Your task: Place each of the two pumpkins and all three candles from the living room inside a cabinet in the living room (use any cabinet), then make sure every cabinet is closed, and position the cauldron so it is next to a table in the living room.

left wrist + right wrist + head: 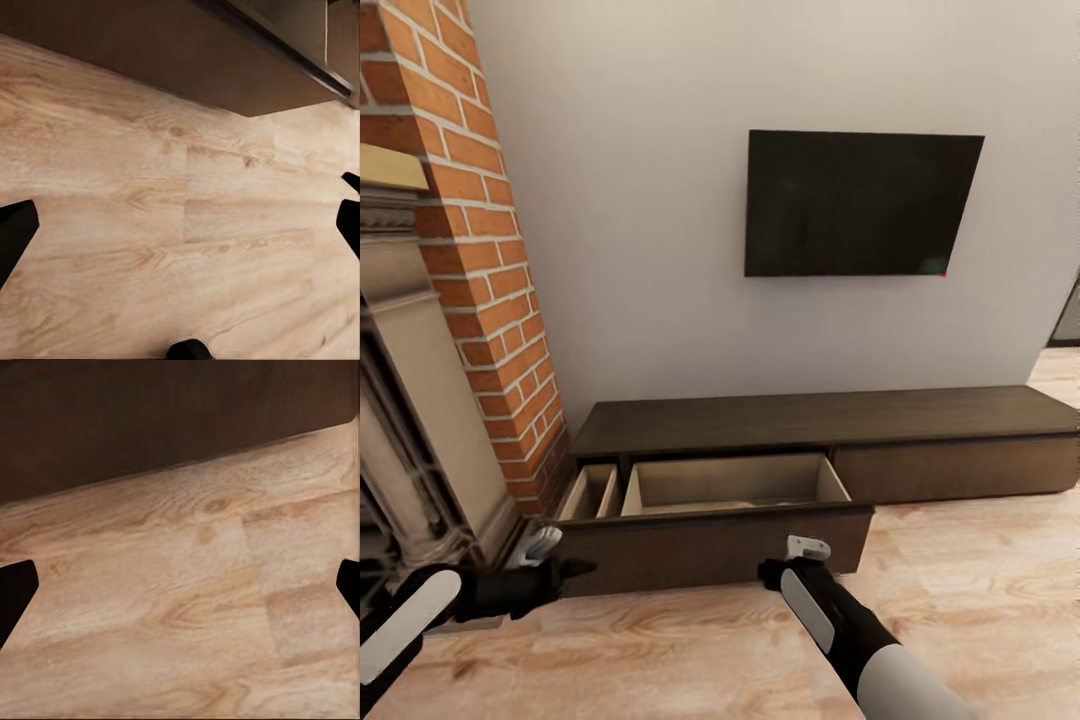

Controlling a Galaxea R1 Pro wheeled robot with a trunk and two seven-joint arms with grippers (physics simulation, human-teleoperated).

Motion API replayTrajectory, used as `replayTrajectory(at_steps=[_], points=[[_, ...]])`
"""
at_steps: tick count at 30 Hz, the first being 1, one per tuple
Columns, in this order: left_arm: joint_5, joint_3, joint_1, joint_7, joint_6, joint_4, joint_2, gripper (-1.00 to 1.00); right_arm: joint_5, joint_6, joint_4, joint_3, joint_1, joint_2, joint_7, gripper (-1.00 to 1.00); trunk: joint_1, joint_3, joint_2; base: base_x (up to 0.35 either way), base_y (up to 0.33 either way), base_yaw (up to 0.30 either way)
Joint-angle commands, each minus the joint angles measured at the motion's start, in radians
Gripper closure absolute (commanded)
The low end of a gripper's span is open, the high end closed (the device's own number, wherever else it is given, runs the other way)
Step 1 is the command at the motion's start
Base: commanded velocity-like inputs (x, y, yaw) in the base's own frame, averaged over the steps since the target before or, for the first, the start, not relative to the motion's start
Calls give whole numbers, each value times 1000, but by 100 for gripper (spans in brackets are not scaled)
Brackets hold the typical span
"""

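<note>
The long low dark-brown cabinet (830, 418) runs along the wall, and its left drawer (710, 545) stands pulled out over the floor. The drawer's pale inside (730, 482) has a narrow side section and a wide one, and nothing shows in them. The pumpkins are out of view. My left gripper (582, 569) hovers low at the drawer's left front corner, open, with bare floor between its fingers (15, 234). Just before the drawer front's right part, my right gripper (768, 574) is also open over the floor, its fingers (15, 589) wide apart. The dark drawer front (150, 420) is close ahead.
A red brick chimney (470, 200) and a pale fireplace surround (410, 400) stand at the left, close to my left arm. A black TV (860, 200) hangs on the wall above the cabinet. Light wood floor (980, 600) spreads to the right, towards a doorway (1066, 320).
</note>
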Motion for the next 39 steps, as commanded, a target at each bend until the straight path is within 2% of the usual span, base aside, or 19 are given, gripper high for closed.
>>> replayTrajectory(at_steps=[1, 4, 5, 6, 7, 9, 11, 13, 15, 17, 19, 20, 21, 23, 30, 35, 37, 39], points=[[-39, -1, -1, 12, -12, 11, -24, -100, -8, -3, 0, 4, 0, 0, -8, -100, -5, 2, 7, -322, 94, 0], [-180, -1, -1, 29, -90, 59, -100, -100, -3, -40, 3, 5, 6, -1, -6, -100, -16, 12, 28, -322, 91, 0], [-257, -2, -1, 33, -152, 96, -138, -100, -3, -73, 5, 6, 13, -2, -6, -100, -16, 12, 28, -324, 68, 0], [-283, -3, -1, 33, -173, 110, -151, -100, -2, -83, 5, 6, 17, -2, -5, -100, -16, 12, 28, -323, 54, 0], [-351, -4, -1, 35, -233, 152, -190, -100, 0, -113, 5, 7, 36, -1, -5, -100, -16, 12, 28, -234, 28, 0], [-426, -2, -1, 36, -303, 210, -237, -100, 2, -150, 6, 16, 63, -1, -5, -100, -16, 12, 28, -123, 15, 0], [-481, 0, -1, 37, -365, 259, -268, -100, 1, -201, 10, 43, 78, -1, -4, -100, -16, 12, 28, -50, 6, 0], [-507, -1, -1, 38, -409, 279, -280, -100, 1, -248, 27, 70, 84, -1, -4, -100, -16, 12, 28, -26, 3, 0], [-523, -6, 0, 38, -486, 302, -289, -100, 1, -309, 79, 105, 88, 0, -4, -100, -16, 12, 28, -11, 1, 0], [-529, -10, 0, 38, -560, 332, -292, -100, 2, -352, 129, 130, 89, 1, -4, -100, -16, 12, 28, -5, 1, 0], [-532, -23, 1, 38, -665, 380, -297, -100, 3, -416, 184, 160, 89, 2, -4, -100, -16, 12, 28, -2, 0, 0], [-535, -39, 1, 38, -724, 406, -307, -100, 2, -455, 205, 179, 90, 3, -4, -100, -16, 12, 28, 0, 0, 0], [-537, -50, 1, 38, -752, 416, -317, -100, 2, -474, 214, 189, 90, 3, -4, -100, -16, 12, 28, 0, 0, 0], [-538, -62, 1, 39, -785, 427, -330, -100, 1, -494, 223, 200, 90, 3, -5, -100, -12, 8, 21, 0, 0, 0], [-540, -72, 1, 40, -812, 436, -339, -100, 1, -548, 232, 209, 90, 3, -4, -100, 14, -13, -28, 0, 0, 0], [-554, -96, 3, 39, -906, 438, -341, -100, 4, -603, 232, 217, 112, 4, -5, -100, 22, -20, -42, 0, 0, 0], [-578, -113, 4, 39, -957, 458, -350, -100, 4, -633, 232, 239, 118, 4, -4, -100, 22, -20, -42, 0, 0, 0], [-593, -123, 5, 39, -992, 478, -366, -100, 3, -667, 233, 285, 120, 4, -5, -100, 22, -20, -42, 0, 0, 0]])
